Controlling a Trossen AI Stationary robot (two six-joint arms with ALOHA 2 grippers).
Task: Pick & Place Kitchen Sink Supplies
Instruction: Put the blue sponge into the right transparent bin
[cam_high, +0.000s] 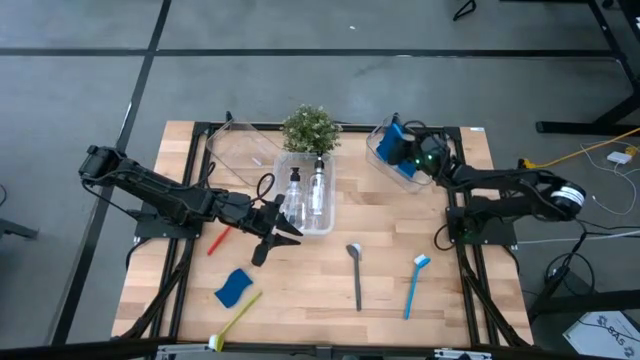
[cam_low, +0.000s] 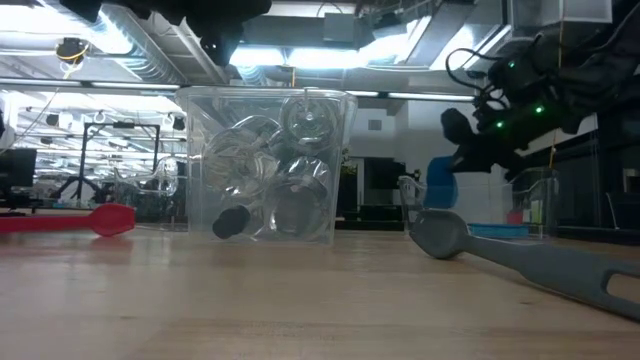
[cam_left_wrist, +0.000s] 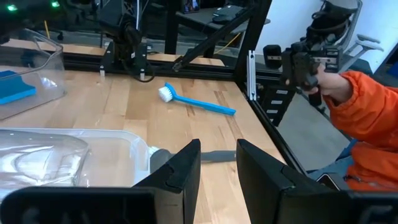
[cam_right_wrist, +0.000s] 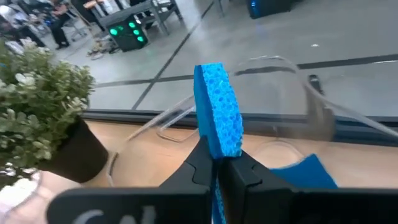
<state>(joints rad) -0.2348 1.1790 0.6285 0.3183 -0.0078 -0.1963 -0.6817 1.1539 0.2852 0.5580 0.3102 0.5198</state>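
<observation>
Right pincer (cam_right_wrist: 214, 163) closed on a blue sponge (cam_right_wrist: 219, 109), which stands on edge, rising from between the fingertips. Seen from above, this pincer (cam_high: 412, 152) is over the clear bin at the surface's far right (cam_high: 385, 163). A second blue sponge (cam_right_wrist: 303, 171) lies flat in that bin, just below and beside the held one. The potted plant (cam_right_wrist: 38, 102) stands close off to one side.

Left pincer (cam_high: 283, 232) is high over the surface, at the near corner of the middle bin (cam_high: 325, 222). Fingers apart, nothing between them; in the left wrist view the gap between the fingers (cam_left_wrist: 180, 171) shows the grey brush's handle on the wood behind it. The middle bin holds two clear pump bottles (cam_high: 295, 190), (cam_high: 318, 186), lying side by side.

On the surface:
- red brush (cam_high: 219, 240), just beside the left arm's wrist, on the outer side
- blue sponge (cam_high: 233, 287), near the front left, well apart from either pincer
- yellow-green brush (cam_high: 236, 320), at the front edge, just in front of that sponge
- grey brush (cam_high: 356, 274), centre front, its head toward the middle bin
- blue brush (cam_high: 413, 283), front right of the grey one, white bristles at its far end

Empty clear bin at far left (cam_high: 245, 150), behind the left pincer.

In the left wrist view a person in an orange sleeve (cam_left_wrist: 367, 118) is off the right side of the surface.
</observation>
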